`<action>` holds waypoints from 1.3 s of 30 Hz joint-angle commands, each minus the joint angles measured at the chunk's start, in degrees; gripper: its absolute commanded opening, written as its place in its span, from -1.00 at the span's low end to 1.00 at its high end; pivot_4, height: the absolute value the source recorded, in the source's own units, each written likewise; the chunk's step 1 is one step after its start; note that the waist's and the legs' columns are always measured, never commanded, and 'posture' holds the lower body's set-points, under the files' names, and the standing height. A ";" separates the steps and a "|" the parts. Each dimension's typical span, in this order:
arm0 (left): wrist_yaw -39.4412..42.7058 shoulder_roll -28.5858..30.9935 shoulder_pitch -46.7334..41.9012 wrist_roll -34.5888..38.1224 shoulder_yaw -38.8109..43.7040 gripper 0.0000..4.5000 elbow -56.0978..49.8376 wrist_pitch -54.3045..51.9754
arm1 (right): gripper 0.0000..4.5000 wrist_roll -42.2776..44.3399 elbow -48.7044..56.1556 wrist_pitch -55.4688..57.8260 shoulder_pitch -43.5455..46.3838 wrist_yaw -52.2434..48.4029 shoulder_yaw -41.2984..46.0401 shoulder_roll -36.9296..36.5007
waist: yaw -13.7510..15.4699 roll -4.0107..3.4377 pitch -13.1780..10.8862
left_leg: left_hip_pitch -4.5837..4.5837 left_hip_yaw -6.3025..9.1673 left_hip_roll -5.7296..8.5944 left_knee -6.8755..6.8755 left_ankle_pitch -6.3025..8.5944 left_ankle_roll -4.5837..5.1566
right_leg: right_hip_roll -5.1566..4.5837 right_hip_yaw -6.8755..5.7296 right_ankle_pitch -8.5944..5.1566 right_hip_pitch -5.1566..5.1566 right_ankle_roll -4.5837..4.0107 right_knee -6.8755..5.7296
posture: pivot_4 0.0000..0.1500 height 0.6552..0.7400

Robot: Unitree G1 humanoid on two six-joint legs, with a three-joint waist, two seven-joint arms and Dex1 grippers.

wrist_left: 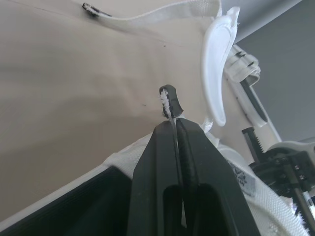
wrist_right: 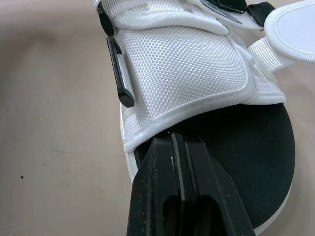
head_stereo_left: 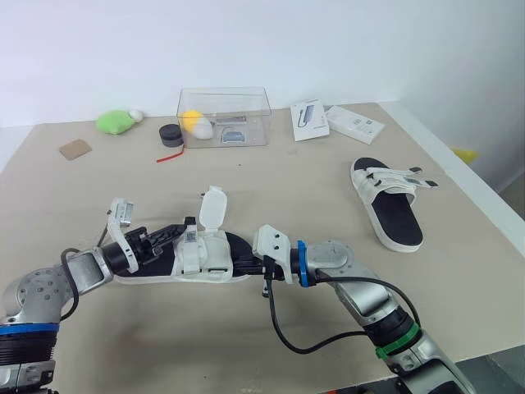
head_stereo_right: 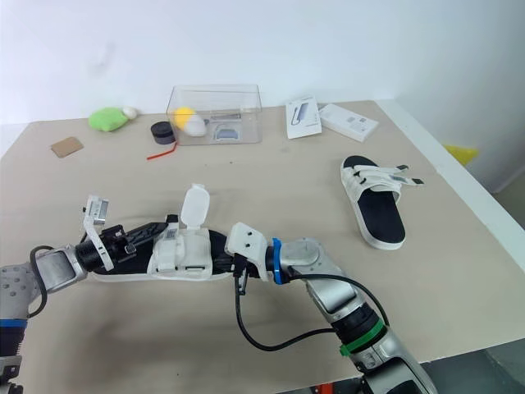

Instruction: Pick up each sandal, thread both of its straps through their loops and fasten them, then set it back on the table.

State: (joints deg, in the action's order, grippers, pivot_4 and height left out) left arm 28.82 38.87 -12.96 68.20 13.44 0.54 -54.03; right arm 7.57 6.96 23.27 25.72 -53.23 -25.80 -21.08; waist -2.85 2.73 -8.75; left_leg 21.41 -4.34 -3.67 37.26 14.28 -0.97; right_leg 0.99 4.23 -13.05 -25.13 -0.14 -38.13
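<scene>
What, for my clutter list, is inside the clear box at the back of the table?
Inside the clear box: a yellow ball, a white egg-shaped thing and a small grey item. Whatever lies behind or under those three is covered.

A big tan table stands by a plain white wall, with dark grey floor beside it.

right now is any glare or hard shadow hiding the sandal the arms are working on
Left eye view: even light, only a faint shadow under the near sandal, no glare on the table. Right wrist view: the white strap is brightly lit but not washed out, the black footbed dark. Left wrist view: the left pincer reads dark against the pale table.
</scene>
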 commanded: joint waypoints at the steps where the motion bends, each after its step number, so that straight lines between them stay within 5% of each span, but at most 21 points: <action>1: 0.52 -0.13 0.83 -3.03 1.47 -0.96 -0.25 0.46 | -1.00 -1.59 -2.09 0.96 -0.55 0.10 -1.25 -0.47 | 0.00 0.00 0.00 | 0.00 0.00 0.00 0.00 0.00 0.00 | 0.00 0.00 -0.01 0.00 -0.01 0.00 | 1.00 1.00; 5: 1.80 -0.01 0.99 -4.65 1.24 -0.96 0.06 -0.56 | -1.00 -1.54 -2.11 0.94 -0.54 0.06 -1.30 -0.41 | 0.00 0.00 0.00 | -0.01 0.00 0.00 0.00 0.00 0.00 | 0.00 0.00 -0.01 0.01 -0.03 0.00 | 1.00 1.00; 8: 3.29 0.66 1.56 -6.28 1.26 -0.62 0.30 -0.72 | -1.00 -1.51 -2.10 0.95 -0.56 0.05 -1.33 -0.37 | -0.03 0.00 0.00 | -0.02 0.00 0.00 0.00 0.00 0.00 | 0.00 0.01 -0.02 0.00 -0.03 0.00 | 1.00 1.00; 16: 5.28 2.10 -3.54 -8.27 5.48 0.92 4.98 0.16 | -1.00 -1.38 -2.06 1.07 -0.63 0.21 -1.34 -0.24 | -0.01 0.02 0.04 | -0.05 0.12 0.06 0.01 -0.01 0.01 | 0.02 0.00 -0.06 0.01 -0.17 0.00 | 1.00 1.00; 23: -0.57 -0.81 -14.22 -6.96 6.78 0.97 8.07 -4.93 | -1.00 -1.34 -2.23 1.15 -0.57 0.18 -1.33 0.03 | -0.01 0.30 0.01 | 0.07 0.35 0.09 0.01 -0.01 0.01 | 0.02 -0.10 0.04 0.01 0.02 0.00 | 1.00 1.00; 30: -19.32 -10.06 -25.18 6.98 14.04 0.97 17.50 -20.84 | -1.00 -1.51 -2.16 1.37 -0.57 0.37 -1.09 0.10 | -0.14 0.41 -0.02 | 0.12 0.59 0.07 0.01 0.04 -0.07 | 0.10 -0.07 0.05 -0.01 0.09 0.01 | 1.00 1.00; 39: -36.38 -19.46 -30.56 15.97 19.20 0.97 23.21 -21.42 | -1.00 -1.54 -2.08 1.55 -0.61 0.72 -0.98 0.25 | -0.09 0.42 -0.02 | 0.10 0.71 0.14 0.02 -0.05 -0.24 | 0.05 -0.08 0.12 0.05 0.16 0.00 | 1.00 1.00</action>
State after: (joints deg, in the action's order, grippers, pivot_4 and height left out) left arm -5.19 20.05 -41.97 81.45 31.36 23.95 -75.45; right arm 7.66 6.57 23.30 25.76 -53.19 -25.58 -20.60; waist -2.94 3.15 -8.77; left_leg 21.51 -3.62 -3.53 37.28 14.22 -1.25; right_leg 1.04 4.16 -12.92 -25.08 0.03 -38.12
